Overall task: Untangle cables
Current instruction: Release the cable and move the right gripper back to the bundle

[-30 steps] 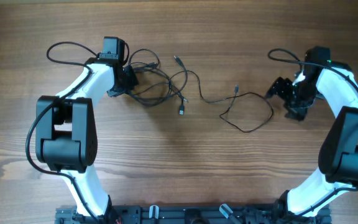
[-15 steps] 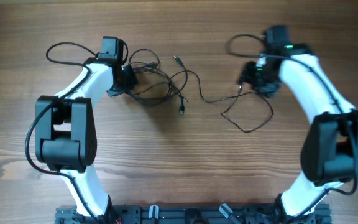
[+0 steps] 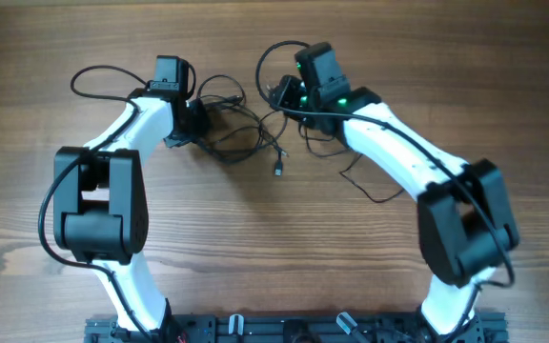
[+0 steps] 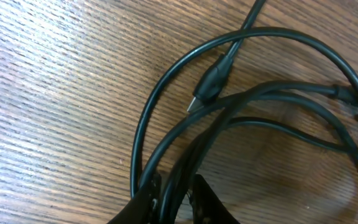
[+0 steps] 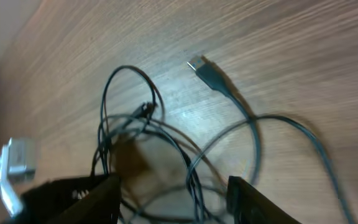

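Big move from the right arm! A second ago it sat at the far edge of the table (image 3: 465, 57), well away from the left gripper (image 3: 196, 119). Now it has swung right across, and the right gripper (image 3: 279, 95) hangs just beside the left one, with only the knot of cables (image 3: 232, 145) between them. The left arm hasn't budged in that time.

On the left wrist view, the left gripper (image 4: 174, 186) is nearly closed. Its two fingers (image 4: 142, 208) pinch a bundle of black strands that runs up out of the narrow gap and fans into wide loops on the wood. A dark plug (image 4: 211, 81) with a silvery tip lies across those loops, a little way beyond the left gripper and not touching it.

Over on the right wrist view, the right gripper (image 5: 173, 193) stands half open and has hold of nothing. Its fingers (image 5: 79, 193) are spread to either side of the crossed cables (image 5: 148, 124), which lie on the table between and beyond them. A flat-tipped plug (image 5: 207, 71) rests farther out on the wood.

One loose cable (image 3: 377, 198) trails out of the knot. It curls out from under the right arm, well away from the left gripper.
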`<state>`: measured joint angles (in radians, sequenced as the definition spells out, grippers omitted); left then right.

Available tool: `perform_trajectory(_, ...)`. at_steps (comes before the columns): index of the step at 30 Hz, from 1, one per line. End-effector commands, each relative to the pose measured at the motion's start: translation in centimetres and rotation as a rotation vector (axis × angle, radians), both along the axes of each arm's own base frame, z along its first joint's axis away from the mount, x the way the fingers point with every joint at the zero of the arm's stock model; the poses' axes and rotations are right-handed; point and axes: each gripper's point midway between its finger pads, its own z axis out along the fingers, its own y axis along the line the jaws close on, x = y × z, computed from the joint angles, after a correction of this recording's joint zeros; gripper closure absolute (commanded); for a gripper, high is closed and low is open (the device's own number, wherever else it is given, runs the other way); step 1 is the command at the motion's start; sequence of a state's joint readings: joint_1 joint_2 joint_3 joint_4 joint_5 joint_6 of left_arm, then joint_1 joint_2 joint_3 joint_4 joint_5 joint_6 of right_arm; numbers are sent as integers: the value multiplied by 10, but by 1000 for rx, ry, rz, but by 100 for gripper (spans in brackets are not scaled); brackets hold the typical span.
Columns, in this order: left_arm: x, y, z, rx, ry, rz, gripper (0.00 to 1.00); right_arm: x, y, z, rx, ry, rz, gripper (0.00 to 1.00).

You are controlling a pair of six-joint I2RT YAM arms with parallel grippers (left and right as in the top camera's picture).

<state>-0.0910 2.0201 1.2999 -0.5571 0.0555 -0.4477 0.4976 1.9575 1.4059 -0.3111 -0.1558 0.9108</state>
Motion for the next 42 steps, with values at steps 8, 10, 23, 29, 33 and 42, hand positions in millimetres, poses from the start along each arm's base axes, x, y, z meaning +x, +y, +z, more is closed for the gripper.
perform_trajectory(8,-13,-13,-17,-83,60,-15,83,-6,29,-70,104,198,-151,50)
perform_trajectory(10,-13,-13,-17,-83,60,-15,83,-9,32,-75,110,216,-161,49)
perform_trajectory(23,-13,-13,-17,-83,60,-14,84,1,36,-96,153,230,-254,60)
perform_trajectory(29,-13,-13,-17,-84,57,-15,84,6,47,-87,197,191,-186,96)
perform_trajectory(33,-13,-13,-17,-84,57,-15,84,7,62,-64,237,112,1,96)
perform_trajectory(42,-12,-13,-17,-84,54,-15,84,2,92,28,572,-38,370,96)
